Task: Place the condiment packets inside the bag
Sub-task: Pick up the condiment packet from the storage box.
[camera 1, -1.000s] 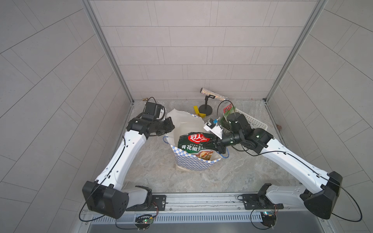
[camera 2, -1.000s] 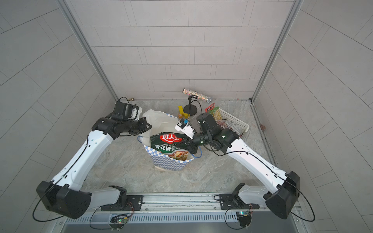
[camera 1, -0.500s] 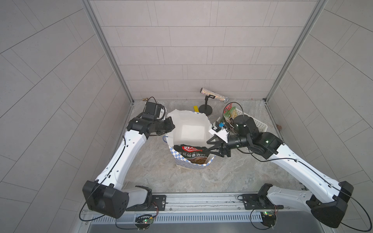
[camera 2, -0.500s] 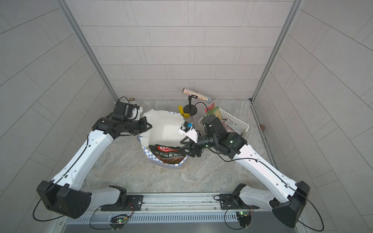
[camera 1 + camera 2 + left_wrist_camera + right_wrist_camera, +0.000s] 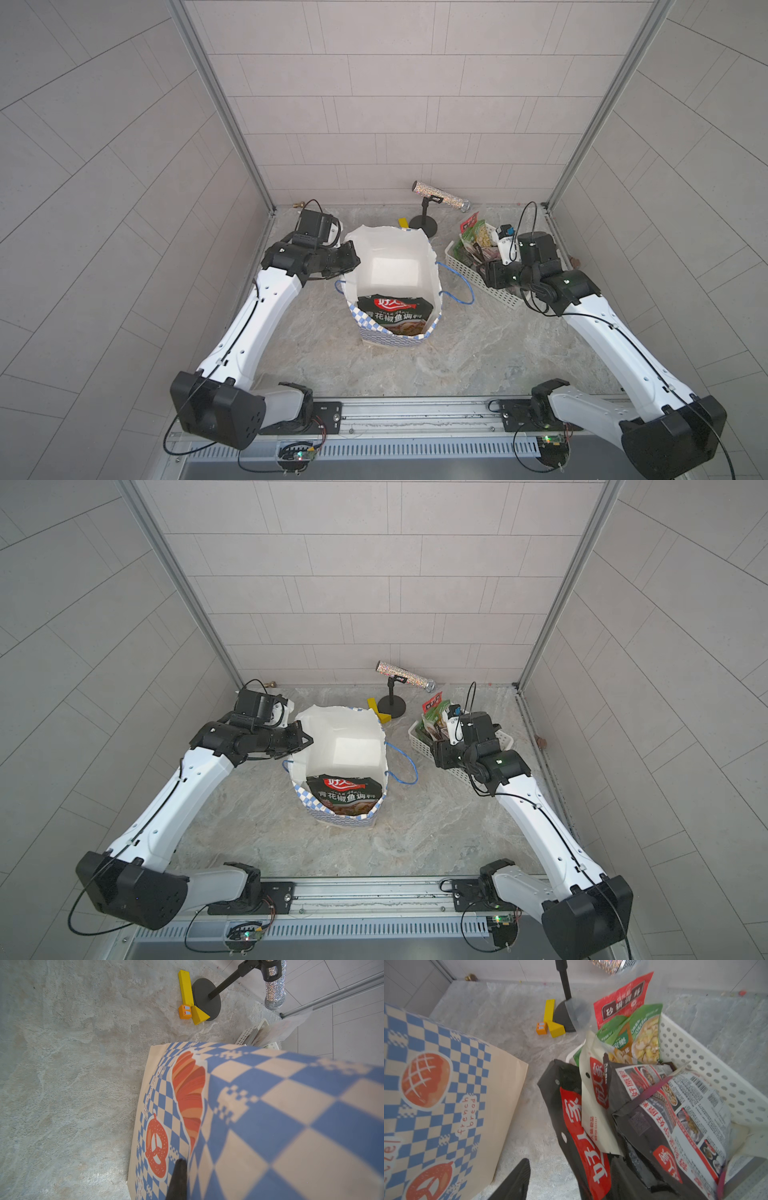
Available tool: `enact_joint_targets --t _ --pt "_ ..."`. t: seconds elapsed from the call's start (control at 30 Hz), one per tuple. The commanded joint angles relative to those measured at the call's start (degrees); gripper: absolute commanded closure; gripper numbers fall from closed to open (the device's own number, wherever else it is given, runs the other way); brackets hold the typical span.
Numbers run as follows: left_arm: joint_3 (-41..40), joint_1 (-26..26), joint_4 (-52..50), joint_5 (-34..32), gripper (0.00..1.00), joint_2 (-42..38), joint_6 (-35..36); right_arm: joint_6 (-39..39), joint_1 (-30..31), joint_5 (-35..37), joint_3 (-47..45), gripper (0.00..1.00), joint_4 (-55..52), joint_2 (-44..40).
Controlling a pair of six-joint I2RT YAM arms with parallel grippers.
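Both arms look alike. The left arm (image 5: 266, 316) and right arm (image 5: 615, 336) wear glossy white tapered shells dotted with small dark screw holes, joined by blocky matte-black joint housings (image 5: 216, 409). Thin black cables (image 5: 242, 322) run along the white links and loop at the wrists. The left pincer (image 5: 351, 266) and right pincer (image 5: 482, 266) are black. A small green light (image 5: 503, 762) glows on the right arm's black wrist block.
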Motion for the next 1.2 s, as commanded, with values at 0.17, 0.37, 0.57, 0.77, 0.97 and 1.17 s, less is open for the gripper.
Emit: enact_joint_targets --t 0.17,0.37,0.57,0.77,0.97,1.17 --pt "0.08 0.2 0.95 0.81 1.0 0.46 0.99 0.7 0.05 4.3 -2.91 0.62 0.81 1.72" --pt "0.22 0.21 0.8 0.74 1.0 0.41 0.91 -0.33 -0.02 7.36 3.52 1.0 -2.15 1.81" --pt "0.12 0.25 0.84 1.41 1.0 0.11 0.92 -5.04 0.04 12.84 9.95 1.0 0.37 -4.91" --pt "-0.26 0.24 0.77 2.17 1.0 0.18 1.1 -14.84 0.3 11.22 15.08 1.0 8.98 -8.28" --pt "-0.48 0.12 0.54 3.25 1.0 0.68 1.37 -18.27 2.18 1.2 25.47 1.0 17.05 -5.98" --pt "-0.11 0.12 0.51 3.76 1.0 1.03 1.34 -21.5 10.34 -4.88 38.35 1.0 18.56 0.28"
